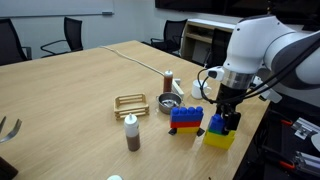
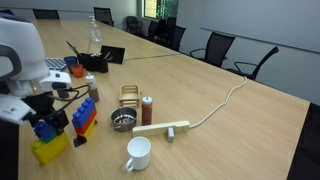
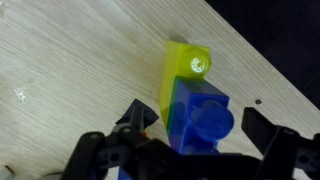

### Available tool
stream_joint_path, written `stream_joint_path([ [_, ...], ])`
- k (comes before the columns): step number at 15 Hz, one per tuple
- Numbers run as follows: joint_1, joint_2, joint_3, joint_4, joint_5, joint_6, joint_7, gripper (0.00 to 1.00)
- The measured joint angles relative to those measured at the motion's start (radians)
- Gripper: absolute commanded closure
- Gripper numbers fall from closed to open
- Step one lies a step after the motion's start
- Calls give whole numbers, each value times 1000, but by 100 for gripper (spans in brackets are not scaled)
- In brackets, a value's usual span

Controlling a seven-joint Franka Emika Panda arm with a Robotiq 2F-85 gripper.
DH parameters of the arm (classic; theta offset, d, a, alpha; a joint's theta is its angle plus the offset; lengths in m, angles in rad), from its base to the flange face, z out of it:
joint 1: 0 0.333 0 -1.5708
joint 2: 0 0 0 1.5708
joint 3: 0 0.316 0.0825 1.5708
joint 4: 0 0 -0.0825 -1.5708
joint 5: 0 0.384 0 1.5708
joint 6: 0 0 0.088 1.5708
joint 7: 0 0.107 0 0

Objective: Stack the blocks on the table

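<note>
Hand [image 3: 197,125] open, jaws apart on both sides of blue block [image 3: 205,108] | blue block sits on yellow block [image 3: 182,70], near worktop [image 1: 90,80] edge | yellow block's long axis lies across the jaws' closing line | red-and-blue stack [image 1: 185,118] just beside

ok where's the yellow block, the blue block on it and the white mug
yellow block [image 3: 178,72]: wrist view, uncovered far end
blue block [image 3: 207,120]: wrist view, round top stud
white mug [image 2: 140,160]: an exterior view, outer wall
</note>
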Motion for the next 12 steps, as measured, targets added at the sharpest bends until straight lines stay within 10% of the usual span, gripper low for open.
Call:
stream_joint_path([
  [3,-13,20,8,10,0,0,-4,7],
  [4,-16,25,9,13,0,0,-4,26],
  [12,-24,31,10,18,-3,1,-4,77],
])
